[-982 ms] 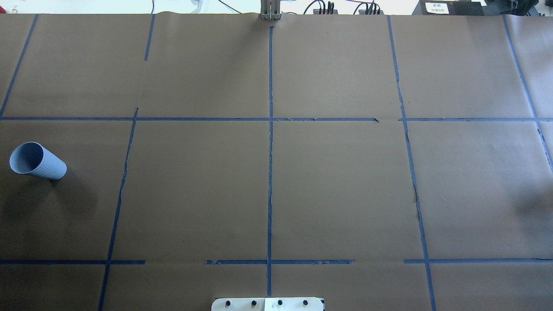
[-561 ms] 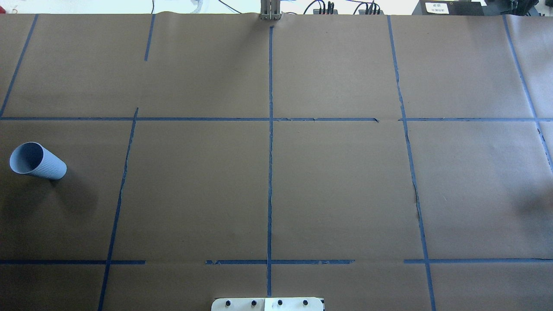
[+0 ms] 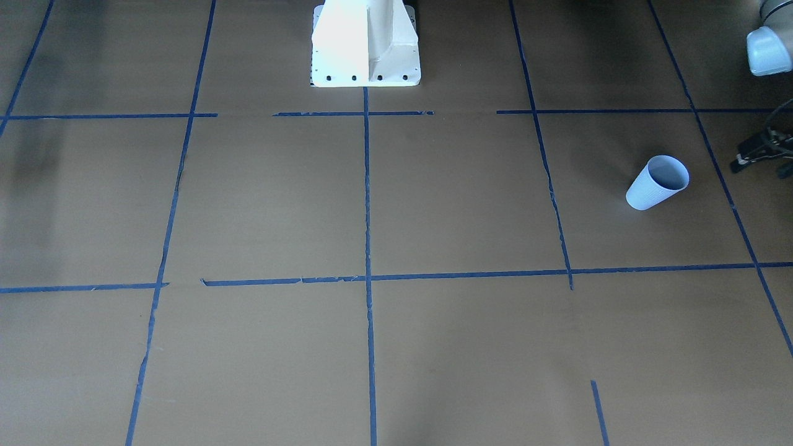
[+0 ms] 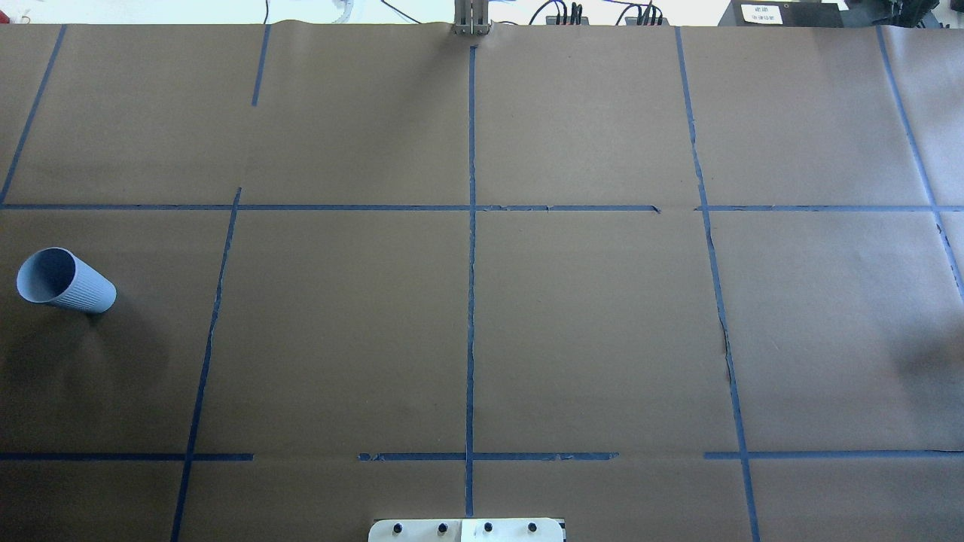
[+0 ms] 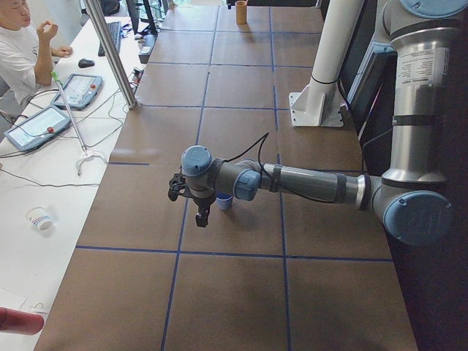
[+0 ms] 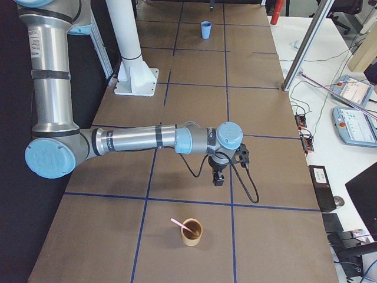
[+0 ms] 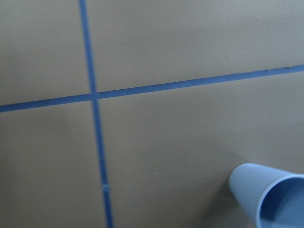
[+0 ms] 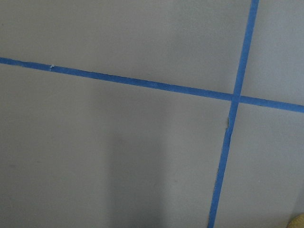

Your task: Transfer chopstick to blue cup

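The blue cup (image 4: 66, 281) stands upright at the table's left end; it also shows in the front view (image 3: 657, 183) and at the lower right of the left wrist view (image 7: 270, 197). My left gripper (image 5: 199, 214) hangs just beside it, above the table. A black part of this gripper shows at the right edge of the front view (image 3: 757, 153); I cannot tell if it is open. The pinkish chopstick (image 6: 179, 223) leans in a brown cup (image 6: 191, 232) at the table's right end. My right gripper (image 6: 218, 177) hovers a little short of that cup; I cannot tell its state.
The table (image 4: 587, 316) is covered in brown paper with blue tape lines. The white robot base (image 3: 365, 43) stands at the middle of the near edge. An operator (image 5: 18, 51) sits at a side bench with tablets and cables.
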`<state>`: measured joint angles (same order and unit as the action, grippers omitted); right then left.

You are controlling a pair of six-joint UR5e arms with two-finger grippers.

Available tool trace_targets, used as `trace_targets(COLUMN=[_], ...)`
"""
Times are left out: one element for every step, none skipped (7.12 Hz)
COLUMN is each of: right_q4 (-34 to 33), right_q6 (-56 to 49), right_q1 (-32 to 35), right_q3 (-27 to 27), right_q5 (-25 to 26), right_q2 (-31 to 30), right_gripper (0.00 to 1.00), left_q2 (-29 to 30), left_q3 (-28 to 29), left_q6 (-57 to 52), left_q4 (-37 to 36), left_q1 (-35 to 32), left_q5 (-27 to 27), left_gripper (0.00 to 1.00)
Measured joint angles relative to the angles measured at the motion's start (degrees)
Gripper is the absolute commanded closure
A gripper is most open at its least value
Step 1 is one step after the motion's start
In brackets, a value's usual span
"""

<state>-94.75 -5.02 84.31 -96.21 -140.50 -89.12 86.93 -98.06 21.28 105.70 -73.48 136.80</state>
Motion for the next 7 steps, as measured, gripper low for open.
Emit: trace_targets(right_q4=[2.0,3.5,4.1,4.4,4.4,4.5,4.5], right_q6=[0.2,0.3,0.4,0.4,0.4,0.4,0.4], right_q1=[-1.2,-1.9,-2.3,-2.4,-2.4,-2.5,-2.5], right_q3=[0.2,0.4,0.4,0.5,0.6,0.6,0.6], right_q5=[-0.2,-0.2,-0.3,-0.3,-0.4,-0.4,-0.4], right_q2=[0.0,0.0,0.0,0.0,0.0,0.0,-0.1], right_gripper=[0.0,0.0,0.0,0.0,0.0,0.0,0.0], left_q2=[-0.4,-0.6,-0.6,-0.7,-0.8,-0.8,-0.7], left_q3=[0.0,0.0,0.0,0.0,0.3,0.9,1.3], left_q6=[5.9,10.1,12.1,12.9,13.3,13.4,13.4], left_q4=[3.8,5.5,6.2,6.4,6.5,6.5,6.5], left_q1=[3.3,6.0,7.9,9.3,10.4,11.0,11.2], left_q5=[-0.7,-1.2,-1.4,-1.4,-1.4,-1.4,-1.4], left_gripper=[0.0,0.01,0.07,0.43,0.81,0.94,1.0])
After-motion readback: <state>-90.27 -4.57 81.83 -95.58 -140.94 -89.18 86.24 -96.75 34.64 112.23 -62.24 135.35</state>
